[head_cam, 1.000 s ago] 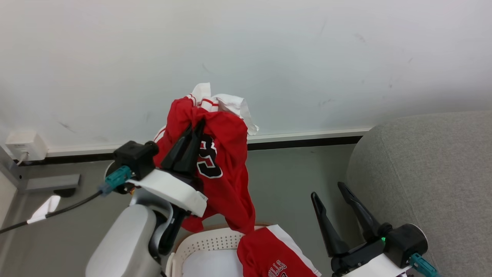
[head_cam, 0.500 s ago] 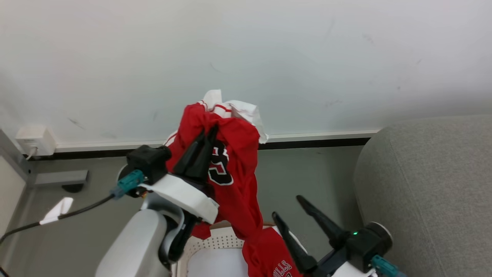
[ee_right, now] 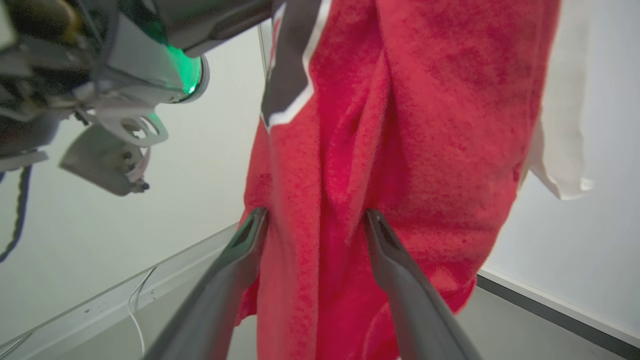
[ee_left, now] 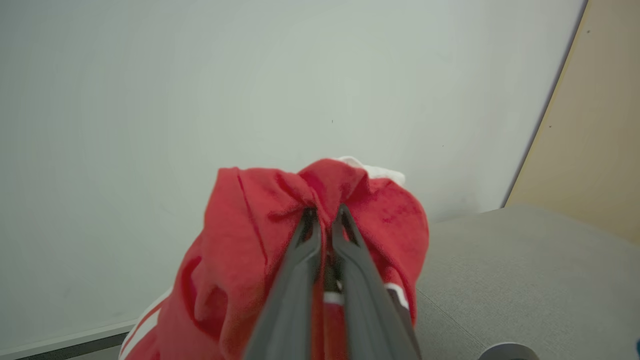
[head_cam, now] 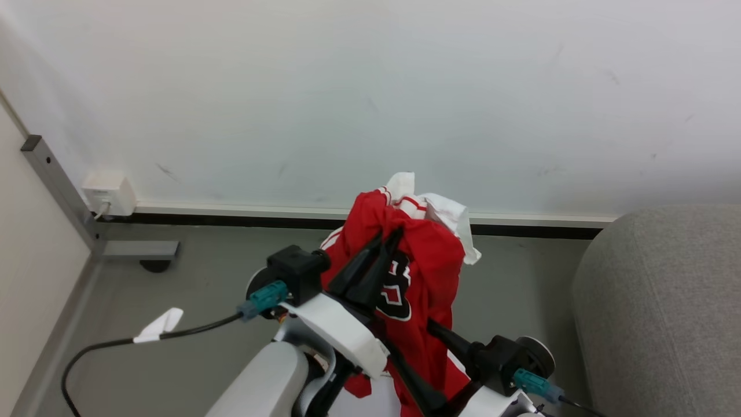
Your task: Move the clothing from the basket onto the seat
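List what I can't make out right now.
Jersey hem: cut off by the bottom edge in head and right wrist views; where it ends is unknown.
Right pincer: one tip blends into the left pincer in head view; right wrist view can't settle whether cloth lies between its open fingers or behind them.
Jersey number: head view, half covered by the left pincer.
Seat: cut off by head view's right edge.

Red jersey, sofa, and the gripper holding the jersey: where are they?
red jersey (head_cam: pixel 431 252), head view, red cloth near its top
sofa (head_cam: pixel 666 301), head view, its grey fabric
left gripper (ee_left: pixel 326 212), left wrist view, between its fingertips
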Controlling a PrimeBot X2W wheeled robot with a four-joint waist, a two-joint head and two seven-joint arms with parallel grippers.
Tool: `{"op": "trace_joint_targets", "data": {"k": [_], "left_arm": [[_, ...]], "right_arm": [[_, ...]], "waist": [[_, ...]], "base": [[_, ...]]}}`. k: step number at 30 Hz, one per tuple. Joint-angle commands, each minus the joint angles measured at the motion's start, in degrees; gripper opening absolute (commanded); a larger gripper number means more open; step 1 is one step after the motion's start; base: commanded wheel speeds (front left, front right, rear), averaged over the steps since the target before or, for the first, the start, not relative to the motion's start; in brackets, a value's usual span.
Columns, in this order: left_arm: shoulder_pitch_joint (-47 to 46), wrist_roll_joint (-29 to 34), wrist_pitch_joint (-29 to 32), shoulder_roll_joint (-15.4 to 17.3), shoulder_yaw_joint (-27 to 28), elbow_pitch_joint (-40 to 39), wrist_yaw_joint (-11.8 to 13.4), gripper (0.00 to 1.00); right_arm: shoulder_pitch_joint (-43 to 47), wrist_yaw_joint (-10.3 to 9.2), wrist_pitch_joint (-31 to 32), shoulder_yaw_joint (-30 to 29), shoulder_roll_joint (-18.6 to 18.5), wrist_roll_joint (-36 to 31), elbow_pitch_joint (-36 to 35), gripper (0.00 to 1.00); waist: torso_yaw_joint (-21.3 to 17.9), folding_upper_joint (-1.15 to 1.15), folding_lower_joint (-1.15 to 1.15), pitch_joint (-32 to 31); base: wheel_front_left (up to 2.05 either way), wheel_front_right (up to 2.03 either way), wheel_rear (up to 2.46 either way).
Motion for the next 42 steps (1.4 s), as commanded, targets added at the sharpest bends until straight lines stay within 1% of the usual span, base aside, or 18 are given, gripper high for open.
{"op": "trace_joint_targets", "data": {"k": [1,6,11,12,13,14,15,28,34,35,36,37,39,41,42], "left_arm": [[0.8,-0.7,0.3,-0.4,-0.7,-0.4,-0.3,0.00],[1.8,-1.2,1.1,-0.8,-3.2,-1.4,-0.6,0.00],[2.4,-1.3,1.4,-1.1,-4.3,-2.2,-0.6,0.00],[2.5,-1.4,1.5,-1.1,-4.4,-2.4,-0.6,0.00],[2.6,-1.5,1.6,-1.1,-4.5,-2.5,-0.5,0.00],[2.7,-1.6,1.7,-1.1,-4.6,-2.6,-0.5,0.00],[2.7,-1.6,1.7,-1.0,-4.6,-2.7,-0.4,0.00],[3.5,-2.4,0.8,1.0,-2.6,-2.7,1.1,0.00],[3.9,-2.7,0.6,1.6,-2.5,-2.9,1.7,0.00],[4.1,-2.8,0.6,1.6,-2.6,-3.0,1.7,0.02],[4.2,-2.8,0.6,1.6,-2.7,-3.0,1.6,0.05],[4.3,-2.7,0.6,1.6,-2.8,-3.0,1.6,0.11],[4.3,-2.7,0.5,1.6,-3.0,-3.1,1.6,0.31],[4.4,-2.8,0.5,1.7,-3.1,-3.2,1.6,0.47],[4.5,-2.9,0.4,1.7,-3.2,-3.3,1.5,0.97]], "right_arm": [[-1.2,-0.12,0.1,0.3,-0.1,0.9,1.0,1.00],[-2.6,-0.12,0.1,-0.2,0.3,1.3,3.3,1.00],[-3.3,-0.12,0.1,-1.3,0.4,0.9,4.0,1.00],[-3.4,-0.12,0.0,-1.7,0.5,0.7,4.0,0.67],[-3.4,-0.12,0.1,-2.2,0.5,0.4,4.0,0.36],[-3.3,-0.12,0.0,-2.6,0.5,0.3,3.9,0.03],[-3.2,-0.12,0.1,-2.8,0.5,0.1,3.7,0.00],[0.8,-0.12,0.0,-5.7,0.6,-1.1,0.6,0.00],[2.2,-0.12,0.0,-6.7,-0.1,-1.7,-1.7,0.00],[2.4,-0.12,0.0,-7.0,-0.2,-1.9,-2.2,0.00],[2.6,-0.12,0.0,-7.3,-0.3,-2.1,-2.7,0.00],[2.7,-0.12,0.0,-7.6,-0.4,-2.1,-3.1,0.00],[3.0,-0.12,0.0,-8.5,-0.7,-2.6,-4.3,0.00],[3.6,-0.12,0.0,-9.2,-1.0,-2.9,-5.1,0.00],[3.8,-0.12,0.0,-9.6,-1.2,-3.1,-5.5,0.00]], "waist": [[0.8,0.00,0.00,-0.1],[2.2,0.00,0.00,0.0],[2.7,0.00,0.00,0.1],[2.7,0.00,0.00,0.1],[2.8,0.00,0.00,0.1],[2.8,0.00,0.00,0.2],[2.8,0.00,0.00,0.3],[1.2,0.00,0.00,0.3],[0.2,0.00,0.00,0.3],[0.0,0.00,0.00,0.3],[-0.3,0.00,0.00,0.3],[-0.6,0.00,0.00,0.3],[-1.2,0.00,0.00,0.3],[-2.0,0.00,0.00,0.4],[-2.4,0.00,0.00,0.4]], "base": [[0.00,0.00,0.00],[0.00,0.00,0.00],[0.00,0.00,0.00],[0.00,0.00,0.00],[0.00,0.00,0.00],[0.00,0.00,0.00],[0.00,0.00,0.00],[0.00,0.00,0.00],[0.00,0.00,0.00],[0.00,0.00,0.00],[0.00,0.00,0.00],[0.00,0.00,0.00],[0.00,0.00,0.00],[0.00,0.00,0.00],[0.00,0.00,0.00]]}}
